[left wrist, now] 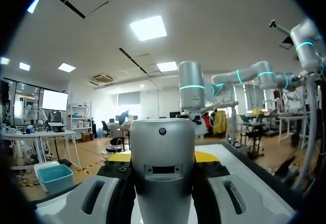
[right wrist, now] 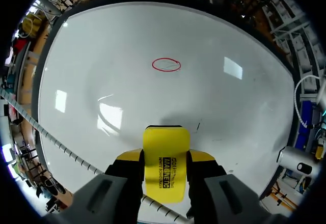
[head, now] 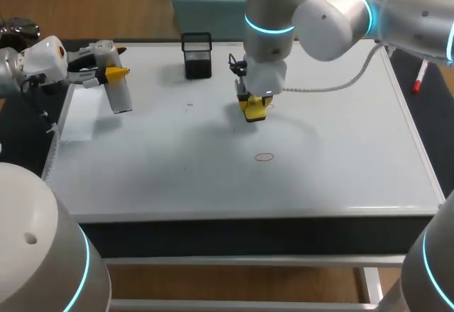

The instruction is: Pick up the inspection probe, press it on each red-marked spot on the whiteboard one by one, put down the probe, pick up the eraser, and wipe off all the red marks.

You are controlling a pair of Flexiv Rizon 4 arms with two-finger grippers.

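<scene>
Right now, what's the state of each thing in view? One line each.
left gripper: shut on probe.
probe: held over the whiteboard's left part.
right gripper: shut on eraser.
eraser: held at the board, contact unclear.
red marks: two, unwiped, one oval ahead of the eraser and one right beside it.
whiteboard: flat on the table.
black holder: upright.

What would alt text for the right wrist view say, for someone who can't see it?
A two-fingered claw grips a yellow rectangular eraser over a glossy white whiteboard. Ahead of it on the board is one red hand-drawn oval mark.
</scene>
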